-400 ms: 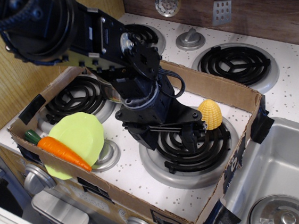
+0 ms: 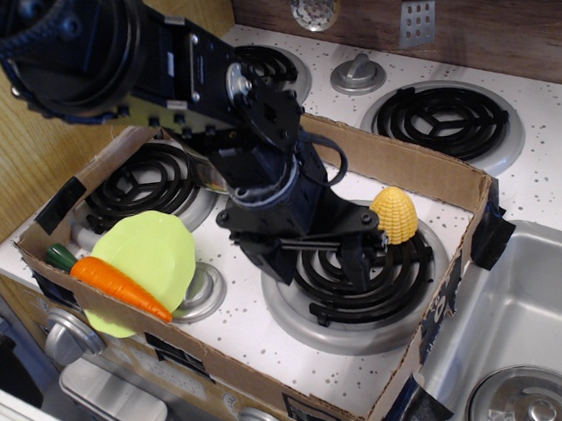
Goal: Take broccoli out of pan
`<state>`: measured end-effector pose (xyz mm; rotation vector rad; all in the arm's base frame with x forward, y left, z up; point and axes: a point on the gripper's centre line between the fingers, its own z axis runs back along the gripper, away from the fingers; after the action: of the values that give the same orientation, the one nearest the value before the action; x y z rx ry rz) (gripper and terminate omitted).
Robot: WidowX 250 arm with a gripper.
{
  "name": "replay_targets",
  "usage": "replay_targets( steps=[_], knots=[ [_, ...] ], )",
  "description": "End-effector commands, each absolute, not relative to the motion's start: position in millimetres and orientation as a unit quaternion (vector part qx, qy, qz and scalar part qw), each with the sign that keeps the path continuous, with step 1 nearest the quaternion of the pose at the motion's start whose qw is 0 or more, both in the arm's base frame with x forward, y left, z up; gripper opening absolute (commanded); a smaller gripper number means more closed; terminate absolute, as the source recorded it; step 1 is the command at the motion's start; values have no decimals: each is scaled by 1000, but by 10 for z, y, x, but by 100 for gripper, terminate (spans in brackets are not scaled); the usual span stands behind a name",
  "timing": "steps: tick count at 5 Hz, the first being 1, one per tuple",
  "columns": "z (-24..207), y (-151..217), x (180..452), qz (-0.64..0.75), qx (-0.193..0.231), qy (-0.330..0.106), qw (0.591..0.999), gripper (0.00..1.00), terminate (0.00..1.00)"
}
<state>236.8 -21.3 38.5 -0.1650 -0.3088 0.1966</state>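
Observation:
The broccoli is hidden or out of view. Only a shiny sliver of the pan point(image 2: 206, 174) shows behind my arm, at the right edge of the back-left burner inside the box. My gripper point(image 2: 361, 258) hangs low over the front-right burner coil point(image 2: 370, 292), just left of the yellow corn piece point(image 2: 395, 215). Its dark fingers point(image 2: 350, 264) blend into the black coil. I see nothing between them, and they are open.
A cardboard box wall point(image 2: 413, 171) surrounds the two near burners. A yellow-green lettuce leaf point(image 2: 150, 259) with a carrot point(image 2: 118, 285) on it lies at the front left. A sink point(image 2: 548, 313) is at the right. Utensils hang on the back wall.

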Motion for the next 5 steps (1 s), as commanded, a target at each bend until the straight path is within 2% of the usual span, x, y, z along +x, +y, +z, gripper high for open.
replay_targets(
  steps=[1, 2, 4, 5],
  knots=[
    [801, 52, 2529, 96, -21, -168, 981, 100, 0],
    [938, 212, 2646, 101, 7, -192, 976, 100, 0],
    [1253, 629, 3198, 41, 63, -230, 970, 100, 0],
    [1283, 771, 3391, 15, 73, -226, 971, 100, 0]
  ],
)
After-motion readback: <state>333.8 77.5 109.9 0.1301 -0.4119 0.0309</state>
